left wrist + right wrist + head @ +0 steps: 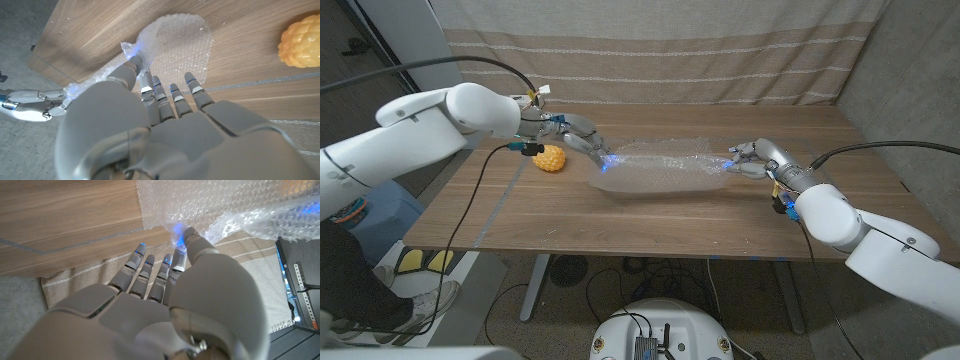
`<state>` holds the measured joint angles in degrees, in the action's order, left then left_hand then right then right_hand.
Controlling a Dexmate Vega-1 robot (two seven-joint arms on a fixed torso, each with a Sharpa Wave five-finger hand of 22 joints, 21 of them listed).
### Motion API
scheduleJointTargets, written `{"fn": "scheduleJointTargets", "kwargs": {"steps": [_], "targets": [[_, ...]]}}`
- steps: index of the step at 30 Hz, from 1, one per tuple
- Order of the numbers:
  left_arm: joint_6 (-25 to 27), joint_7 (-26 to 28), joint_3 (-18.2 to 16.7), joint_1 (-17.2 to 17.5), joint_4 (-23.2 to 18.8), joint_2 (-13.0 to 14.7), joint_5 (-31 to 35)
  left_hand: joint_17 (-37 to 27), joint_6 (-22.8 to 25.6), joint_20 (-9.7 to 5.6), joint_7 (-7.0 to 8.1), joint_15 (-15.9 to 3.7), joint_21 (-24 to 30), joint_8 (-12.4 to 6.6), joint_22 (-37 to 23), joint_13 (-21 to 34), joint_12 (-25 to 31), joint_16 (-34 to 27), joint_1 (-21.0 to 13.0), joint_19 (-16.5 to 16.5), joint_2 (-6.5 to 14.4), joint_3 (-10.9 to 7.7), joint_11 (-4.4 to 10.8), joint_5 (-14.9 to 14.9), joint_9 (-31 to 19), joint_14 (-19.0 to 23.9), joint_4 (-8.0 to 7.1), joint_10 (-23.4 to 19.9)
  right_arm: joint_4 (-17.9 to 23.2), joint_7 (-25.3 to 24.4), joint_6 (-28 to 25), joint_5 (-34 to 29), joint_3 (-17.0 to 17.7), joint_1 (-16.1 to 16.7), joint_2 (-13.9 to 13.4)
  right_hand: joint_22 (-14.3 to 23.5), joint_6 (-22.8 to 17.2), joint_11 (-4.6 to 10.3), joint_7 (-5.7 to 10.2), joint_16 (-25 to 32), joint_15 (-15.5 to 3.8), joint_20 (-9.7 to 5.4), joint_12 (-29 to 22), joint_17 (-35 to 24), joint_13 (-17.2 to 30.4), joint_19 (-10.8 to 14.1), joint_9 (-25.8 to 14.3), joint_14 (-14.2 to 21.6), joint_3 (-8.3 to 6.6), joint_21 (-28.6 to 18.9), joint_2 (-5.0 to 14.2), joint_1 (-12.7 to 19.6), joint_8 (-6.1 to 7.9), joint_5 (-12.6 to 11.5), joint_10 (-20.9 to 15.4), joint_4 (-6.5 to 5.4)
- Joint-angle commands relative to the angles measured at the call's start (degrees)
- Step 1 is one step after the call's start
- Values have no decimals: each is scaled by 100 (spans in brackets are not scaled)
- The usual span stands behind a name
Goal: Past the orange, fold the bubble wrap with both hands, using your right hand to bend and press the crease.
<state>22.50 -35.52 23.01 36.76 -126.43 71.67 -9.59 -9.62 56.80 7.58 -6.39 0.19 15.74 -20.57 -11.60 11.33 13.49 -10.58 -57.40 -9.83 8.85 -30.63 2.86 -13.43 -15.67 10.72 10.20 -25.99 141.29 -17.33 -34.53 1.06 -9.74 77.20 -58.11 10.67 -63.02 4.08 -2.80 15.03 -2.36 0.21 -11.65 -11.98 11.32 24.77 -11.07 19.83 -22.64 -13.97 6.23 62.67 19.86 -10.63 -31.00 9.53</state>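
1. Bubble wrap, a clear crinkled plastic sheet, hangs across the middle of the head view above the brown wooden table, stretched between the two robot hands and held up at both ends.
2. At the far left of the head view, a person's dark trouser leg and pale shoe show beside the table, below a blue stool.
3. The white left arm comes in from the upper left of the head view, a black cable trailing beneath it.
4. A yellow-orange, bumpy, round plastic fruit, the orange, sits on the table left of centre, just beside the left hand and apart from the sheet. In the left wrist view the same fruit is at the upper right edge.
5. The grey metal left hand pinches the left end of the bubble wrap between thumb and a finger; in the left wrist view the corner of the sheet is bunched at the thumb tip while the other fingers reach out over the table.
6. The right hand, right of centre in the head view, is closed on the right end of the sheet. In the right wrist view the thumb presses the wrap at the upper right, with the other fingers extended below it.
7. A striped beige curtain hangs behind the table along the top of the head view.
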Motion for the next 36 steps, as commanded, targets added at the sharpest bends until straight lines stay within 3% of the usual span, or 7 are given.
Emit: {"fn": "scheduleJointTargets", "kwargs": {"steps": [1,22,36], "targets": [[542,-86,475,-516,61,-92,713,-8,149,20,-83,-10,21,-635,-19,21,-32,14,-134,-18,74,-13,-22,-25,-1164,-10,-31,36,-679,-329,585,-34,-111,-299,301,6,-2,-6,-20,-10,-607,34,4,-9,25,7,-20,7,-64,14,9,12,17,-15,-9,2],[395,-579,1028,-1400,911,-790,1215,-10,114,19,-97,-10,37,-640,-24,30,-51,12,-147,-26,81,4,-24,-52,-1292,-6,-47,52,-1928,-42,1268,-235,-1048,-1747,709,6,5,-6,6,-39,-602,43,6,-12,26,-1,-25,16,-107,21,4,-26,6,-8,-13,-20],[610,-663,1306,-1763,1224,-1057,1608,-9,115,12,-81,-23,47,-636,-26,33,-51,12,-150,-29,74,16,-20,-67,-1342,-3,-50,35,-2810,335,1608,-219,-1419,-2619,977,6,5,-1,8,-62,-607,43,10,-12,27,-3,-28,18,-139,25,-6,-46,0,-4,-8,-25]]}}
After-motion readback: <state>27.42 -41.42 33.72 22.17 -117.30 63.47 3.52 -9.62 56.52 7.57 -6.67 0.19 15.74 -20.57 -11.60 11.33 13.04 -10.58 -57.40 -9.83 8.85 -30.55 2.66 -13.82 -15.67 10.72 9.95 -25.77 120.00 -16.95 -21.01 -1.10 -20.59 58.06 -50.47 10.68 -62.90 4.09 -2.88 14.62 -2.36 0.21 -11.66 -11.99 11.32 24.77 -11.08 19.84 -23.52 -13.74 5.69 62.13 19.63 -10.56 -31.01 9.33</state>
